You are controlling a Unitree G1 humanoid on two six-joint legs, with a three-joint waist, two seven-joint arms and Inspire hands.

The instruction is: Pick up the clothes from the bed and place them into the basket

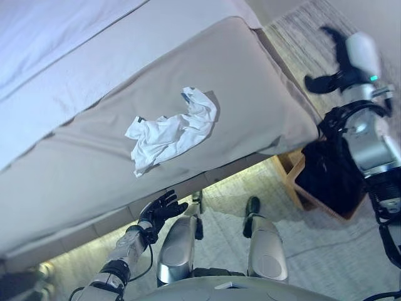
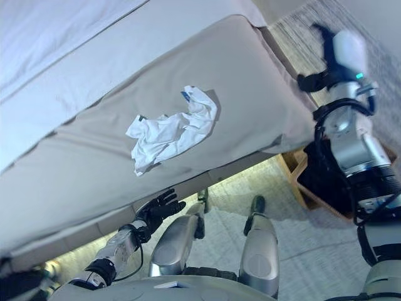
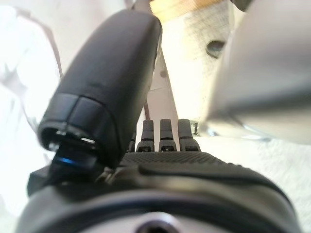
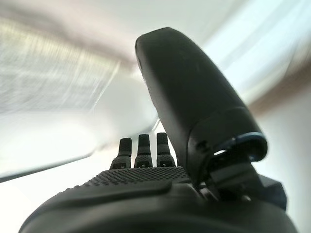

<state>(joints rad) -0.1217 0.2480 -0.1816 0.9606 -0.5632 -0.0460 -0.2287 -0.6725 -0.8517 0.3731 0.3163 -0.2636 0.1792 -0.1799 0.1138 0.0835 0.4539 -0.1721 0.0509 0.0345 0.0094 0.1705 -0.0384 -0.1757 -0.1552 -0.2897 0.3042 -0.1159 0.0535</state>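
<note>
A crumpled white garment (image 1: 172, 133) lies on the beige bed (image 1: 250, 75) near its front edge; it also shows in the right eye view (image 2: 170, 133). My left hand (image 1: 161, 210) is open and empty, low beside the bed's front edge, below the garment. Its fingers (image 3: 166, 135) stand straight in the left wrist view. My right hand (image 1: 335, 53) is raised at the far right, past the bed's corner, open and empty, with straight fingers (image 4: 142, 150) in the right wrist view. A wooden-framed basket with a dark liner (image 1: 326, 175) stands on the floor to the right, under my right arm.
The bed carries a white sheet (image 1: 56, 37) at the back left. A light patterned rug (image 1: 313, 232) covers the floor between the bed and the basket.
</note>
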